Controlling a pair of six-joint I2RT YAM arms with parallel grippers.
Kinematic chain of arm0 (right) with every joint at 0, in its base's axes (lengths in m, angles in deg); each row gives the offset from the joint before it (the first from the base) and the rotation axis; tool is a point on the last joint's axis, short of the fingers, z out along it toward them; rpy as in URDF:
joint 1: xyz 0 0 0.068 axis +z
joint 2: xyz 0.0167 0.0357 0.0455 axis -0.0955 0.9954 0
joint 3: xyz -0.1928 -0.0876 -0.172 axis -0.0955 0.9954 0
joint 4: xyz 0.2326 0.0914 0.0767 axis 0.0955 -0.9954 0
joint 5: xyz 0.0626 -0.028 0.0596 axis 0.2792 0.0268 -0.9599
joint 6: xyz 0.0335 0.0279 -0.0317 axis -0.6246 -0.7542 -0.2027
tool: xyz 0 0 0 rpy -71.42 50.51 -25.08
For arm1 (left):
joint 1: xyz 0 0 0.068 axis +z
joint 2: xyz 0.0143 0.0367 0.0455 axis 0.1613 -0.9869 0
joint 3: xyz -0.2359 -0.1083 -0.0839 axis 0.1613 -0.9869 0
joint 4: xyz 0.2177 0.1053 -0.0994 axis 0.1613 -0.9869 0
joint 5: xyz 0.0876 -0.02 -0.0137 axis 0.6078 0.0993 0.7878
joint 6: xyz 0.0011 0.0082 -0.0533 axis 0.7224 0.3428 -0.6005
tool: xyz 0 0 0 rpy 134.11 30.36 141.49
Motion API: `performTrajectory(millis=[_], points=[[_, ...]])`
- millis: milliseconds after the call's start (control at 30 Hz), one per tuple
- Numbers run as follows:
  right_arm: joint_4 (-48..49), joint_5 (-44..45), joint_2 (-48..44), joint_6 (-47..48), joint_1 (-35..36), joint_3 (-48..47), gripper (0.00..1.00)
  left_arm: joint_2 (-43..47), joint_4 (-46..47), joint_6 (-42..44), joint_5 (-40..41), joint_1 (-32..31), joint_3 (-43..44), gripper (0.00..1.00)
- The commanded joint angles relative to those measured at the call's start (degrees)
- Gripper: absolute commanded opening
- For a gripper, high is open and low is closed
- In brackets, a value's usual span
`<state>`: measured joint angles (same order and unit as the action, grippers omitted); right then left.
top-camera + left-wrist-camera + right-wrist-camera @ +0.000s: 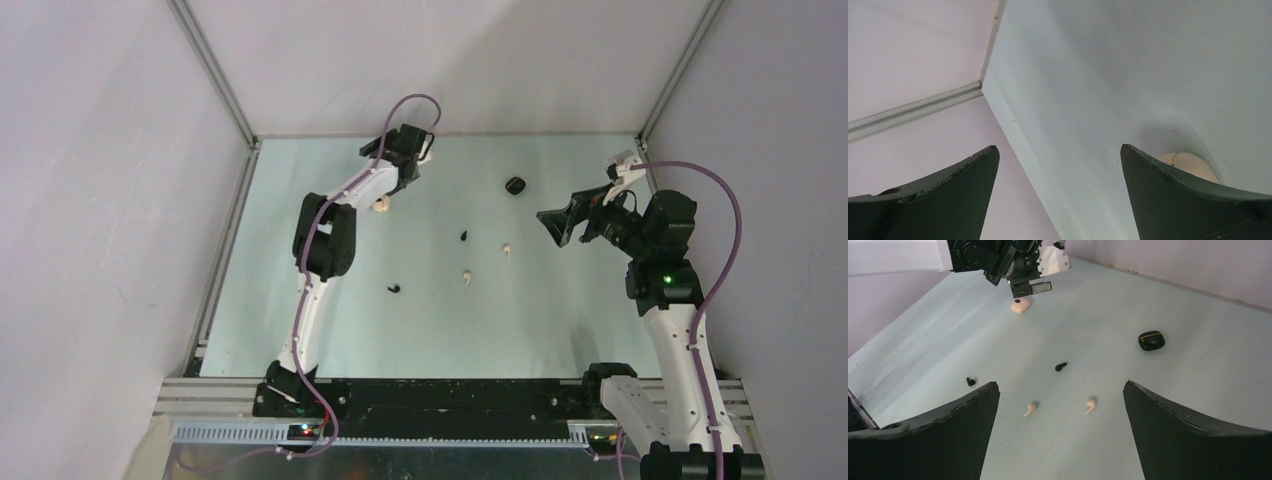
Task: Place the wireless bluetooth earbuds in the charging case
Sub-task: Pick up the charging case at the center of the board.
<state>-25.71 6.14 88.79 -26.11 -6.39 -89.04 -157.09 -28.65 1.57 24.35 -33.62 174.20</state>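
Earbuds (pixel 1061 366) all four loose on table (pixel 1198 390), uncased. Right gripper (pixel 1059 385) spread wide, empty; cream pair (pixel 1091 405) just ahead at 12 o'clock, stems toward 7. Left gripper (pixel 1058 147) spread too, beside cream case (pixel 1020 306). Right arm nearer.

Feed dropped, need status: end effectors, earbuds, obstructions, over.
Left end effector open, near cream case. Right end effector open, empty. Black earbuds, cream earbuds loose on table, uncased. Nothing blocking.
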Motion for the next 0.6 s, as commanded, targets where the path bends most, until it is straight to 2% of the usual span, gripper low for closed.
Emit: performTrajectory(millis=[0, 233, 400, 567], points=[[2.28, -0.56, -0.45, -0.2, 0.08, 0.13, 1.0, 1.09, -1.17, 0.95, -1.13, 1.09, -2.5, 0.99], [2.24, -0.81, -0.6, -0.21, -0.27, 0.13, 1.0, 4.05, 0.19, -0.48, -2.75, 1.76, -6.98, 0.99], [2.27, -0.95, -0.74, -0.21, -0.34, 0.13, 1.0, 6.46, -3.7, -2.79, -9.44, 3.48, -6.89, 0.99], [2.3, -1.0, -0.77, -0.21, -0.3, 0.13, 1.0, 12.27, -2.9, -0.8, -15.49, 3.9, -13.88, 0.99]])
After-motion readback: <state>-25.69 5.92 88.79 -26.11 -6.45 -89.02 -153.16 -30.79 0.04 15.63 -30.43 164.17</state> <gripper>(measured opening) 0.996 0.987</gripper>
